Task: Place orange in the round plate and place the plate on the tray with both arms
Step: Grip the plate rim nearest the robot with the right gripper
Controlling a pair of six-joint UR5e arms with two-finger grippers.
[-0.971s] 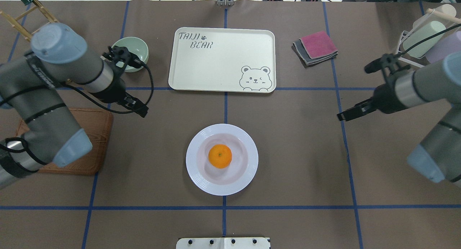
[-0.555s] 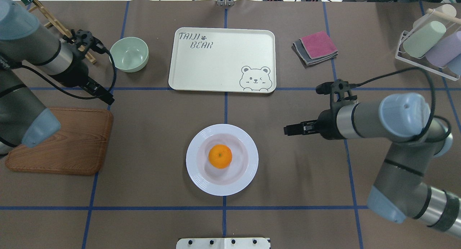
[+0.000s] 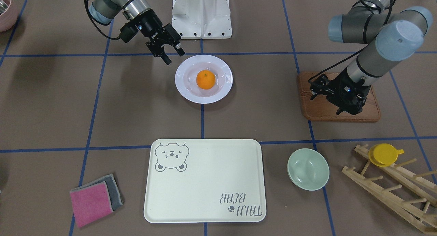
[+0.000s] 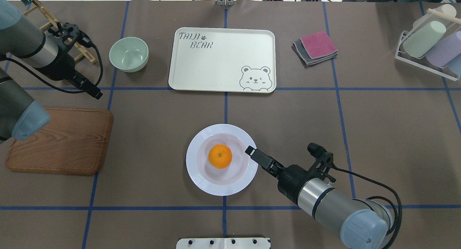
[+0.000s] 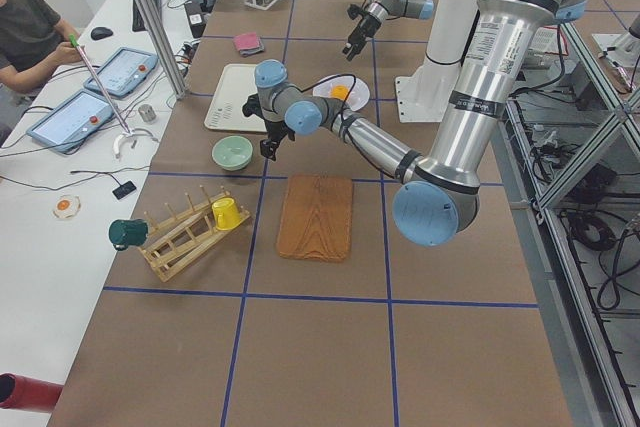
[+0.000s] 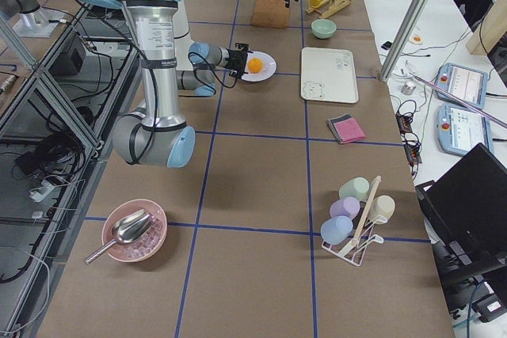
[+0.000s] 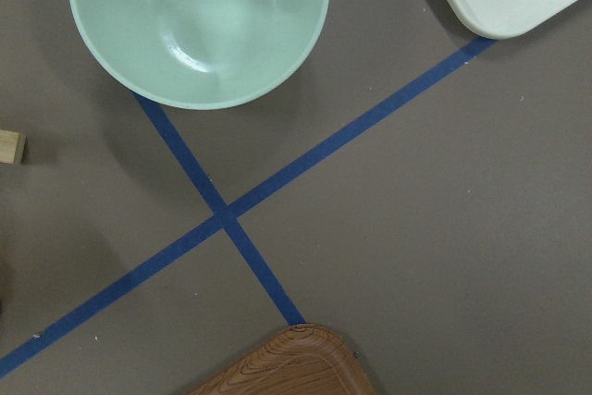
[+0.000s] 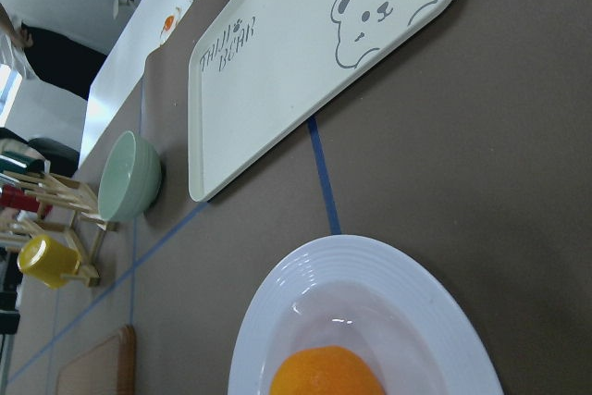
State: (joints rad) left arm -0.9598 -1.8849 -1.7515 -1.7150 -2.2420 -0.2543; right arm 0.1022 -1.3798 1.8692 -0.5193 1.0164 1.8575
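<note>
1. The orange (image 4: 220, 156) was small, round and bright orange with a tiny green stem dot on top. It sat pretty much dead centre in the well of the round plate (image 4: 194, 173).
2. The plate was glossy white, deep, with a wide ridged rim. It stood on the brown surface (image 4: 155, 133) right over a blue tape line, on the robot's side of the tray (image 4: 223, 54) and well apart from it.
3. The tray was cream with rounded corners, a grey bear face in one corner and "TAIJI BEAR" lettering in the opposite one. Nothing sat on it.
4. The right arm came in low from the robot's side, forearm nearly level, pointing diagonally at the plate. The right gripper (image 3: 173, 57) had its two fingers spread apart with nothing between them, tips well above the table, just short of the plate's rim. They weren't touching it.
5. The left arm was way off to its own side. The left gripper (image 4: 96, 94) pointed down over the surface between the pale-green bowl (image 4: 129, 54) and the wooden board (image 4: 61, 141). Open or closed? Open.
</note>
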